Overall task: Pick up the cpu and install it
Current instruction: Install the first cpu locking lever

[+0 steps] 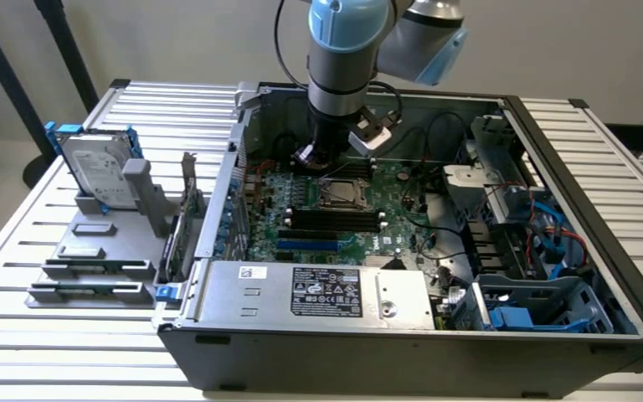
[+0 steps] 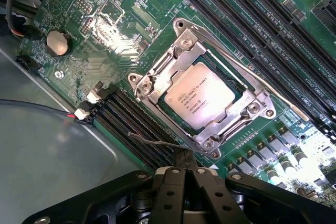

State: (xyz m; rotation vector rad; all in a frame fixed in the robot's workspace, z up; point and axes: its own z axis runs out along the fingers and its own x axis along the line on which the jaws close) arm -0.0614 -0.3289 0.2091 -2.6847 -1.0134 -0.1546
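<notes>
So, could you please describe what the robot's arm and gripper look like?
The arm is a silver-grey tube with light blue joint caps, ending in a black wrist section. A thin black cable runs beside it. The gripper is matte black, with two slim fingers on bolted linkage bars.

Silver-grey arm [image 1: 338,84] with pale-blue joint caps [image 1: 350,21]; black, apparently screw-studded gripper [image 2: 185,155].

No legible text (cpu [image 2: 202,98] print too small).
</notes>
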